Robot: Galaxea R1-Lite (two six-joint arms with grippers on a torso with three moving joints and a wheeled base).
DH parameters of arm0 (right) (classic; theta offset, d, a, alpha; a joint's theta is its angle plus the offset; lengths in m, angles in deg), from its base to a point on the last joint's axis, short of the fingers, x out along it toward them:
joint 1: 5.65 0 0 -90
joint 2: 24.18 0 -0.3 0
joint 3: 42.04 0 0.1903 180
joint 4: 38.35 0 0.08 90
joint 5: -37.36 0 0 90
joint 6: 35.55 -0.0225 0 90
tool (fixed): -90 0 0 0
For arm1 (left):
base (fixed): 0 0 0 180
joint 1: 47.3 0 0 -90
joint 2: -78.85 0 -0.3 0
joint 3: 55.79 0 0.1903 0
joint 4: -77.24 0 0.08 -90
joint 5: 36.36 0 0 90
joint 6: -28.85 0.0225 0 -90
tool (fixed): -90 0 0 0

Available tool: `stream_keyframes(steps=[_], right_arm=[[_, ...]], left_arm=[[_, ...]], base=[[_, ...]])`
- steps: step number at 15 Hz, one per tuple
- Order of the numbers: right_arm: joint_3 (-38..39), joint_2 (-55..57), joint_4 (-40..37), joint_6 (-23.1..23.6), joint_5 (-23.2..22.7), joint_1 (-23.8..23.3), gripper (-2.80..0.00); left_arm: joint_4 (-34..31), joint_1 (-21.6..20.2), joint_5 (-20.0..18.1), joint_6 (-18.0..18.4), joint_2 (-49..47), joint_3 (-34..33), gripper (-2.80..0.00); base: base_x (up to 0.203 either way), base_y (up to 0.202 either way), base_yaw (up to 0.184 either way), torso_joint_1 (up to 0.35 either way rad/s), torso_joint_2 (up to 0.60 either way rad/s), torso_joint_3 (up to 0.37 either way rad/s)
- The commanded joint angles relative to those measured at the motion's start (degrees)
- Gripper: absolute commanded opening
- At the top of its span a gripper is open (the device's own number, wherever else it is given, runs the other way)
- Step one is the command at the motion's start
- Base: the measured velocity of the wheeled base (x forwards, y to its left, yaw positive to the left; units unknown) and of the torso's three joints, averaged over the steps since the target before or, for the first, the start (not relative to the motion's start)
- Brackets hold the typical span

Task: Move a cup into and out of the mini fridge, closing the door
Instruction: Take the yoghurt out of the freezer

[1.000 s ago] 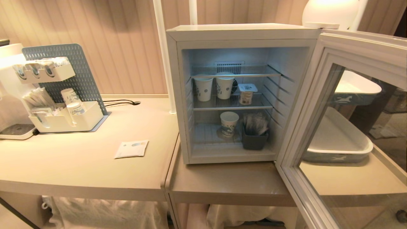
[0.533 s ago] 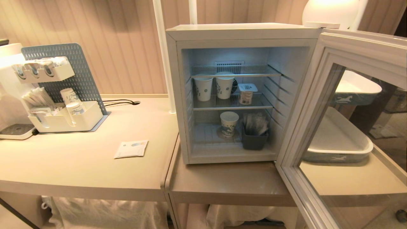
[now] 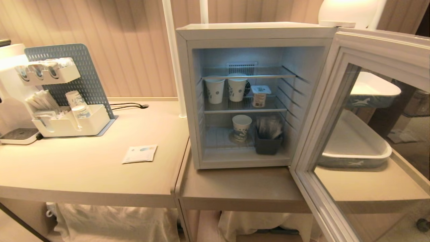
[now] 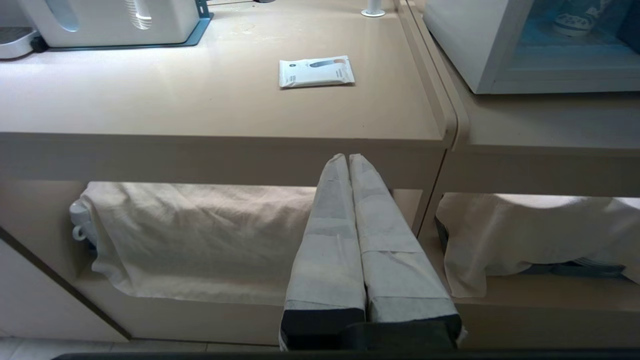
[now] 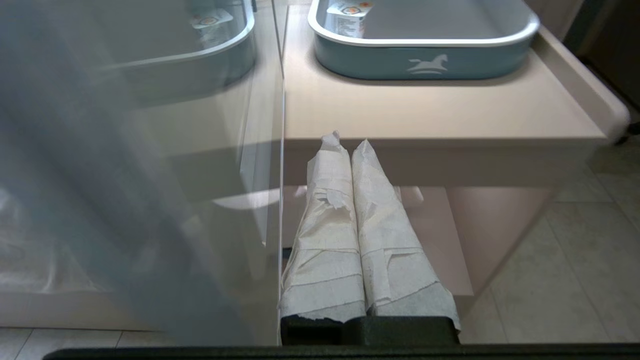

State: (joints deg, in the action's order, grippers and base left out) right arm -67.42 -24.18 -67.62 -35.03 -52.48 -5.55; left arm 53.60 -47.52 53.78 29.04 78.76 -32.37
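Note:
The white mini fridge [image 3: 253, 32] stands on the lower counter with its door [image 3: 339, 127] swung wide open to the right. Two paper cups [image 3: 215, 90] and a yoghurt pot [image 3: 260, 95] sit on its middle wire shelf. One patterned cup [image 3: 241, 126] stands on the fridge floor beside a dark holder [image 3: 267, 145]. Neither arm shows in the head view. My left gripper [image 4: 348, 157] is shut and empty, low in front of the left table's front edge. Shut and empty as well, my right gripper [image 5: 344, 143] hangs below the right counter edge, beside the open glass door [image 5: 150, 190].
A white sachet [image 3: 139, 154] lies on the left table [image 3: 84, 174]. A white organiser [image 3: 72, 124] with cups and a water dispenser [image 3: 13, 101] stand at its far left. A blue-and-white tray [image 5: 425, 55] holding a yoghurt pot sits on the right counter. Cloth hangs under both tables.
The whole head view has shifted slightly, with the scene sitting a little higher in the picture. Nothing in the fridge or on the tables has moved.

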Motion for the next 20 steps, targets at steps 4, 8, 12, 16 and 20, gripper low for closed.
stream_keyframes(steps=[4, 8, 12, 16, 20], right_arm=[[-0.01, 0.09, 0.01, 0.01, 0.02, -0.01, -2.80], [-0.01, 0.09, 0.01, 0.01, -0.05, -0.01, -2.80], [-0.01, 0.09, 0.01, 0.01, 0.02, -0.01, -2.80], [-0.01, 0.09, 0.01, 0.01, -0.07, -0.01, -2.80], [-0.01, 0.09, 0.01, 0.01, -0.07, -0.01, -2.80]], left_arm=[[0.00, 0.01, 0.04, -0.19, 0.01, -0.14, -2.80], [0.00, 0.04, 0.04, -0.19, 0.01, -0.14, -2.80], [0.09, -0.04, 0.04, -0.36, 0.01, -0.14, -2.80], [0.09, -0.04, 0.04, -0.36, 0.01, -0.14, -2.80], [0.18, 0.00, 0.04, -0.63, 0.01, -0.14, -2.80]], base=[[-0.195, 0.000, -0.001, 0.003, 0.00, 0.002], [-0.194, 0.000, 0.000, 0.003, 0.00, 0.002], [-0.192, 0.000, -0.001, 0.001, 0.01, 0.001], [-0.067, 0.000, 0.000, -0.002, 0.00, 0.002], [0.000, 0.000, 0.000, 0.000, 0.00, 0.000]])
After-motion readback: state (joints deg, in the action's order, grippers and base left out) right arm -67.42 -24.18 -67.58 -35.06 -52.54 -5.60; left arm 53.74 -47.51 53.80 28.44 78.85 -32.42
